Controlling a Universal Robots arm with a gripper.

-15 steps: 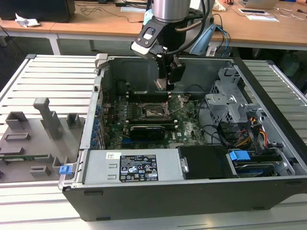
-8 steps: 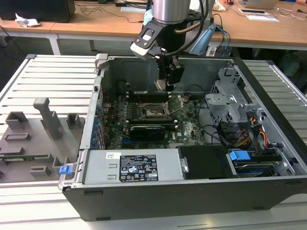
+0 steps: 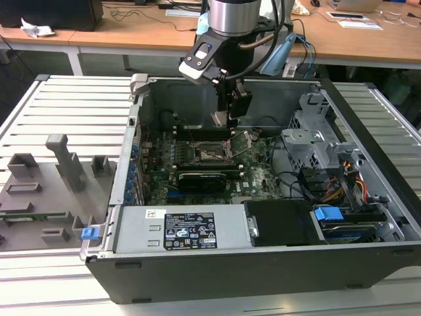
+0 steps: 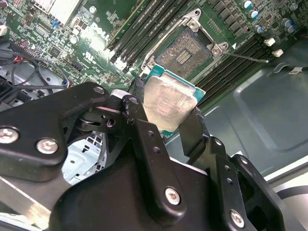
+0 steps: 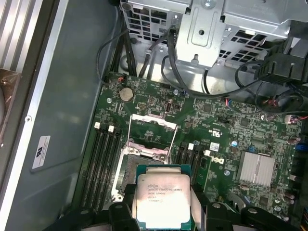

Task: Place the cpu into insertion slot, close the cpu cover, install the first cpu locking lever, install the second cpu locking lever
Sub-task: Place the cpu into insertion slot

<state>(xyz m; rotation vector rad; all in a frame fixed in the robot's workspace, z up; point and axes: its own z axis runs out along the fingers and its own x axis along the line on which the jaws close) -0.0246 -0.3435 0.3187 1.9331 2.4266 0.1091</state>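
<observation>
My gripper [image 3: 223,122] hangs inside the open computer case, shut on the cpu [image 3: 220,119], a small silver-topped square chip. In both wrist views the cpu [image 4: 168,103] [image 5: 162,199] sits clamped by its edges between the black fingers [image 4: 193,126], held in the air above the green board. The insertion slot [image 4: 185,50] lies open just beyond the chip, its dark pin field bare inside a silver rim. In the first wrist view the cpu cover [image 5: 151,137] stands swung up behind the insertion slot [image 5: 126,169], which the chip partly hides. A thin locking lever [image 4: 250,58] sticks out beside the socket.
Long black memory slots [image 5: 103,159] flank the socket on both sides. A black graphics card [image 3: 207,178] lies across the board nearer the power supply [image 3: 181,230]. A metal drive cage [image 3: 319,141] and cables [image 3: 342,184] fill the exterior view's right side. Grey fixtures [image 3: 62,164] stand outside the case.
</observation>
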